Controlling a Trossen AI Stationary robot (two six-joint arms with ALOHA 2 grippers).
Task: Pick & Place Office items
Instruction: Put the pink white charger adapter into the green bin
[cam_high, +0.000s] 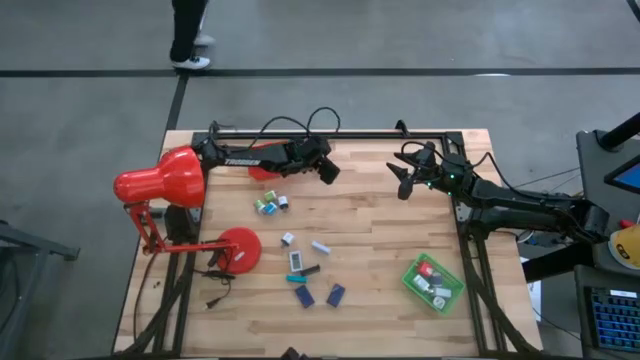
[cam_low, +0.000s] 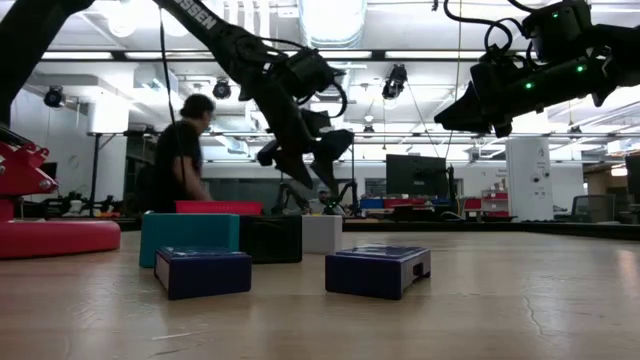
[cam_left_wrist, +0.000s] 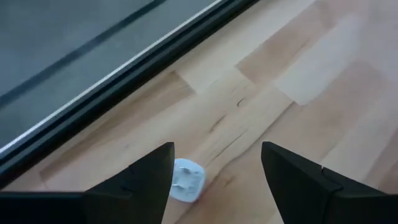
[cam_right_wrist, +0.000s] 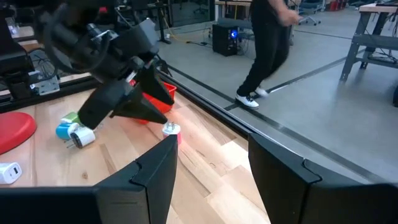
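Reaching stage: left gripper (cam_left_wrist: 214, 180) open, empty, above small white piece (cam_left_wrist: 185, 180) near red tray (cam_right_wrist: 158, 99). Right gripper (cam_right_wrist: 208, 165) waiting open farther off. Next: descend, straddle, close.

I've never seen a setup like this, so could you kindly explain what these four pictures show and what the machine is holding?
It is a robot with two dark arms at a wooden table. One picture looks straight down on it, one looks level across the tabletop, and two come from cameras on the arms' wrists. The left gripper hangs at the far edge with its fingers apart and nothing between them; a small white piece lies on the wood below it. The right gripper hovers at the far right, also open and holding nothing. Small office items lie scattered mid-table, among them two navy blocks. A green tray already holds a few pieces. A red desk lamp stands on the left. A person is behind the table.
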